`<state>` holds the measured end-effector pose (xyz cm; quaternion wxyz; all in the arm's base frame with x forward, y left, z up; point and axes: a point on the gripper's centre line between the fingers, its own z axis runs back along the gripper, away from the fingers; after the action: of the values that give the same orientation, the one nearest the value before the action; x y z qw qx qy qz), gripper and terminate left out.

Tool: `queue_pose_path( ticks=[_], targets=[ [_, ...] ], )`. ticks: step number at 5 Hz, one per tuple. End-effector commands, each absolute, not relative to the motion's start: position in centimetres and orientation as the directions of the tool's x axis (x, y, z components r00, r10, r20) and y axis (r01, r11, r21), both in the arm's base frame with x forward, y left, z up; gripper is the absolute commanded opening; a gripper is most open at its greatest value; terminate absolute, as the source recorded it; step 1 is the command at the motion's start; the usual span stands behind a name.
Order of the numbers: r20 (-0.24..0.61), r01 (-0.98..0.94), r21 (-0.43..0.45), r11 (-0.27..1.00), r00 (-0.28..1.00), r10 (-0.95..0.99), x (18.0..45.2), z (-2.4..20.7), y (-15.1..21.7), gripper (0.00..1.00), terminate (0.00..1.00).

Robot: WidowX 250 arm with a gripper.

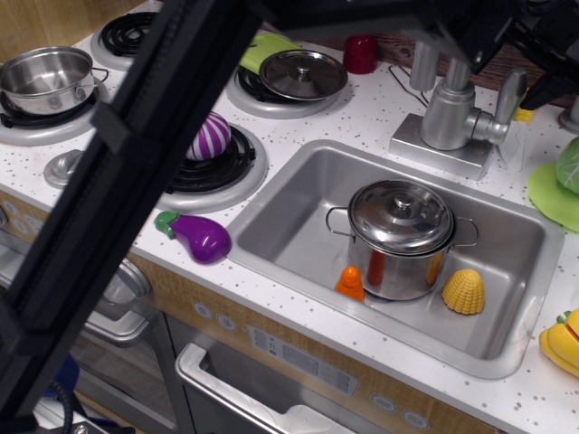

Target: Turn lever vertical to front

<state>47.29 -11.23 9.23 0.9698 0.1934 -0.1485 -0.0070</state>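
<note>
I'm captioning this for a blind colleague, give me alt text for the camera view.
A toy kitchen sink holds a lidded steel pot; behind it the tap's silver lever points up beside the black gripper. A purple eggplant lies on the counter.

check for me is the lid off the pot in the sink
No, the lid sits closed on the steel pot standing in the sink.

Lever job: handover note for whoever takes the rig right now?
Tool: only dark parts show at the top right edge, clear of the tap; open or shut can't be told.
Lever: on the right side of the tap body, pointing up, slightly tilted, nothing touching it.
Done: nothing certain; the lever stands upright.
Left: turn it down toward the front, over the sink.
</note>
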Motion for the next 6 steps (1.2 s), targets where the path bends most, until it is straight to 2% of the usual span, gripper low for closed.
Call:
queue_pose_path(
  ticks=[1,2,4,6],
  targets=[
    [0.342,-0.057,0.318,0.946,0.938,-0.058,47.9,11.6,-11.8,1.00,0.00],
    [0.325,-0.064,0.290,0.955,0.945,-0.035,47.8,11.3,-11.7,0.00,0.00],
    [0.318,-0.077,0.274,0.959,0.948,-0.014,47.3,11.1,-11.7,0.00,0.00],
    [0.304,-0.118,0.223,0.968,0.951,0.046,45.4,9.5,-12.3,0.00,0.00]
  ],
)
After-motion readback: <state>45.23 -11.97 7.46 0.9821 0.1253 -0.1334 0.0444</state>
